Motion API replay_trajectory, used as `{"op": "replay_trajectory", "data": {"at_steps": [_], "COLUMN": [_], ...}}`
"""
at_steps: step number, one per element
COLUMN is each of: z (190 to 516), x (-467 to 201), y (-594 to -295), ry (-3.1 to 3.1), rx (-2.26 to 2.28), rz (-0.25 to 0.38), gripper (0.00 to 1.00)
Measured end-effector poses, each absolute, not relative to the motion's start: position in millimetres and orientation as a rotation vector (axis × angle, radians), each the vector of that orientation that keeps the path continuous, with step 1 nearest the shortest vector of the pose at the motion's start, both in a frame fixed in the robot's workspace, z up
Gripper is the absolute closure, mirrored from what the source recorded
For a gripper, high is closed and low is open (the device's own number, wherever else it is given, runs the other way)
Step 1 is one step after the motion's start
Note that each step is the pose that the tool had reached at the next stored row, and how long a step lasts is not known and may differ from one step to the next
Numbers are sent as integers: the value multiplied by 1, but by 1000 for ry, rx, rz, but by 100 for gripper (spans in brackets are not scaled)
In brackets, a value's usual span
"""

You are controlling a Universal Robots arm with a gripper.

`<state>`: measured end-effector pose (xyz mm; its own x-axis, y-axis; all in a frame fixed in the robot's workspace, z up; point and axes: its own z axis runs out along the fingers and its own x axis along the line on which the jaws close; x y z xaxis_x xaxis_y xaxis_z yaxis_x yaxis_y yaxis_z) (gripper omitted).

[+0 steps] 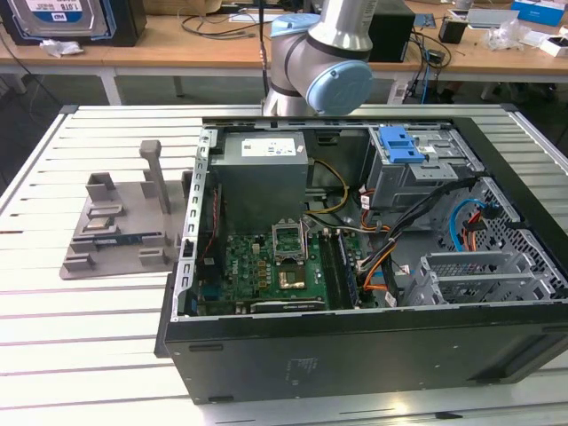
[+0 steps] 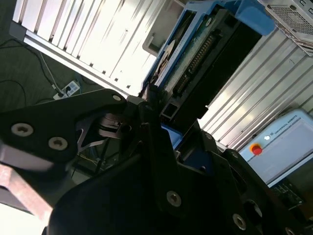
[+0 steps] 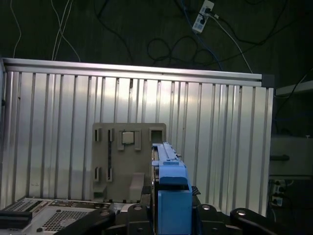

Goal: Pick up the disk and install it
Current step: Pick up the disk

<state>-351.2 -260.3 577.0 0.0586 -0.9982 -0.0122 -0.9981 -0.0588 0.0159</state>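
Clearly, the gripper (image 3: 172,218) is closed on the disk (image 3: 165,157), pressing its blue carrier bracket (image 3: 173,196) from both sides. The disk is held edge-on above the slatted table (image 3: 220,147), near the grey holder tray (image 3: 112,161).

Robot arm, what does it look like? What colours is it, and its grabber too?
The arm is made of shiny silver-grey tubes joined by chunky round joints with light-blue caps. Its gripper is black, built from flat angular plates dotted with small silver screws.
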Motion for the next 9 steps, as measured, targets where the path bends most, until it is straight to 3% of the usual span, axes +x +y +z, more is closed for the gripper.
{"op": "replay_trajectory", "data": {"at_steps": [9], "z": [591], "x": [-351], "y": [-260], "ry": [-2153], "rx": [2283], "rz": [-31], "gripper": [64]}}
